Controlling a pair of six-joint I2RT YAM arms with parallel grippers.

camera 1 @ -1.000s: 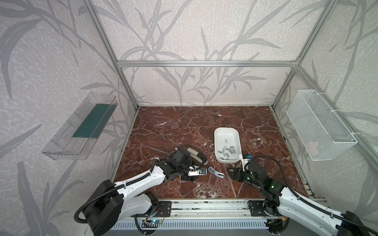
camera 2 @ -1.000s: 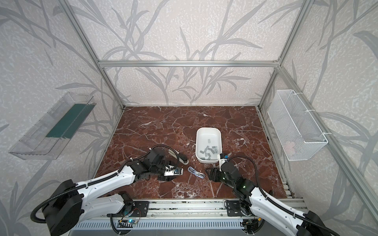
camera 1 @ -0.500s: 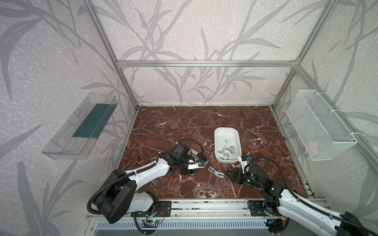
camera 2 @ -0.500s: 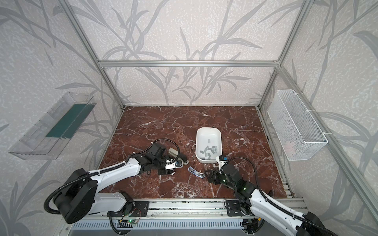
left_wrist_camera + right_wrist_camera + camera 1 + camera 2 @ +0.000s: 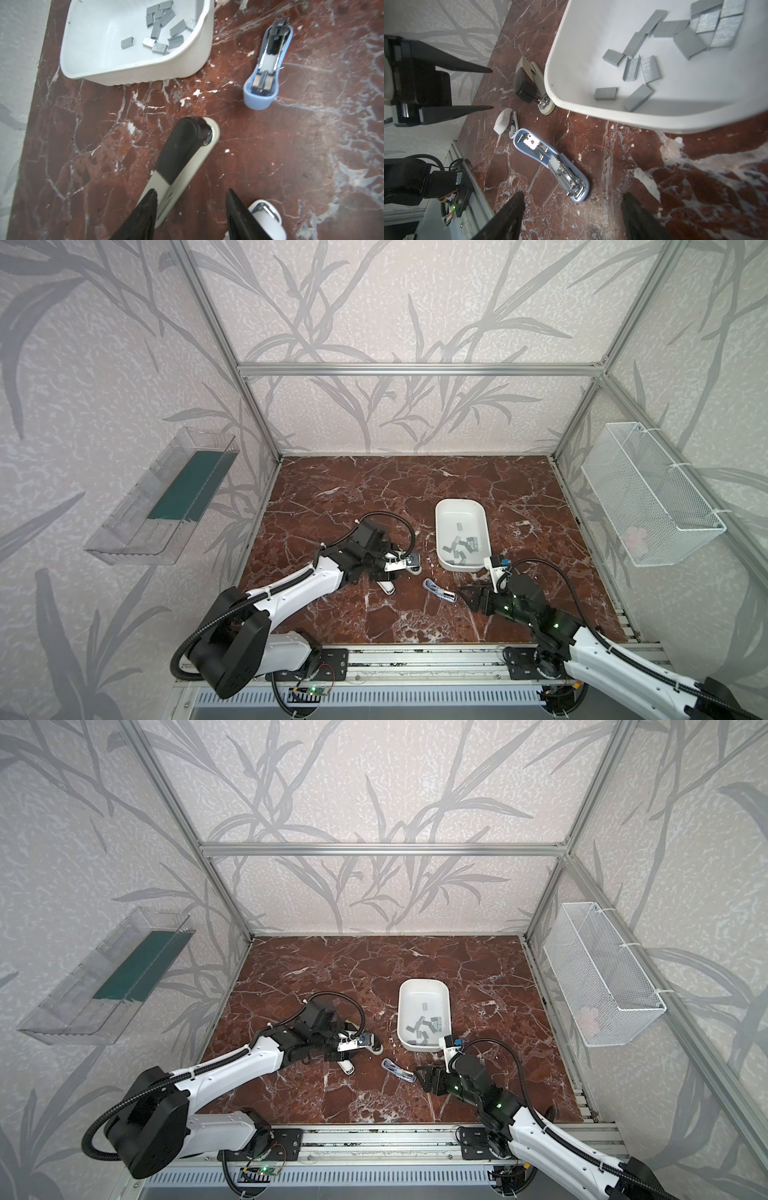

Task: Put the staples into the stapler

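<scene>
Several grey staples (image 5: 461, 545) (image 5: 424, 1025) (image 5: 164, 31) (image 5: 675, 41) lie loose in a white tray (image 5: 461, 502) (image 5: 424, 981) (image 5: 145, 70) (image 5: 654, 118). A blue stapler (image 5: 439, 591) (image 5: 399, 1071) (image 5: 268, 62) (image 5: 550, 164) lies opened flat on the marble floor, its metal channel facing up. My right gripper (image 5: 464, 595) (image 5: 419, 1075) (image 5: 572, 195) is open, low over the floor just to the right of the blue stapler's end. My left gripper (image 5: 388, 576) (image 5: 347, 1052) (image 5: 191, 192) (image 5: 490, 89) is open over bare floor, holding nothing.
A beige and black stapler (image 5: 182, 149) (image 5: 527, 83) (image 5: 411, 568) lies by one left finger, near the tray's corner. A small white stapler (image 5: 268, 220) (image 5: 503, 121) (image 5: 385, 587) lies by the other finger. A wire basket (image 5: 648, 497) and a clear shelf (image 5: 166, 497) hang on the side walls.
My left arm has swung its gripper a little toward the back, between the beige and white staplers. My right gripper has opened slightly and hardly moved.
</scene>
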